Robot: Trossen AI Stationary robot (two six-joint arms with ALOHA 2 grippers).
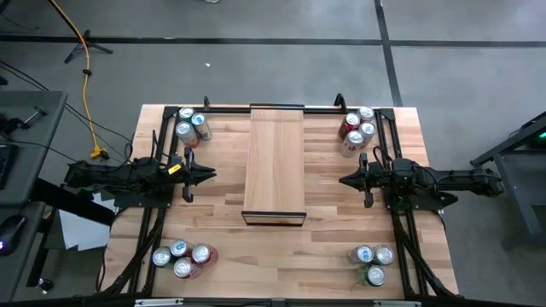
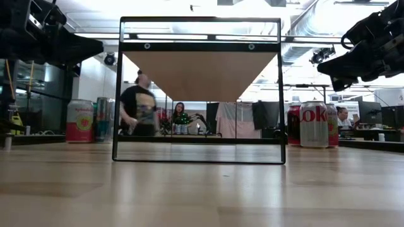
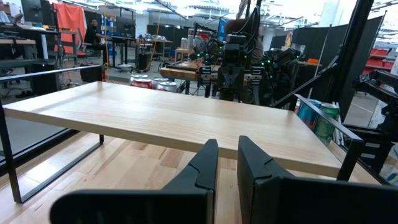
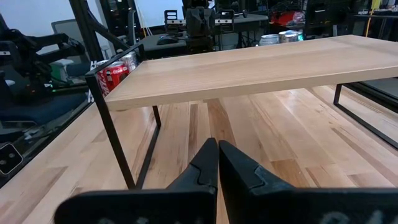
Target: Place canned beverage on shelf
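The shelf [image 1: 275, 162] stands in the middle of the bench [image 1: 222, 247], squarely between the two pincers. Its long axis runs from the far edge of the bench toward the near edge, crosswise to the line joining the pincers; the short end with the thin dark frame [image 1: 274, 218] points to the near edge. In the low view that frame [image 2: 199, 88] stands upright as a tall open rectangle, with the pale board [image 2: 201, 74] raised near its top and nothing on it.

The left pincer [image 1: 211, 175] hangs off the shelf's left long side, apart from it, tips aimed at the board — its fingers are drawn narrow and hold nothing. The right pincer [image 1: 344, 180] faces it from the other long side, also apart, its fingers pressed together on nothing.

The cans sit in four clusters at the bench corners:
- Beyond the left pincer, toward the far edge, one group [image 1: 192, 125]
- Behind it, toward the near edge, another [image 1: 182, 258]
- Beyond the right pincer, toward the far edge, a group with red cans [image 1: 357, 130]
- Toward the near edge on that side, the last [image 1: 372, 261]

None touches the shelf or a pincer. In the low view, a person [image 2: 139, 107] in a dark shirt stands in the room behind the frame
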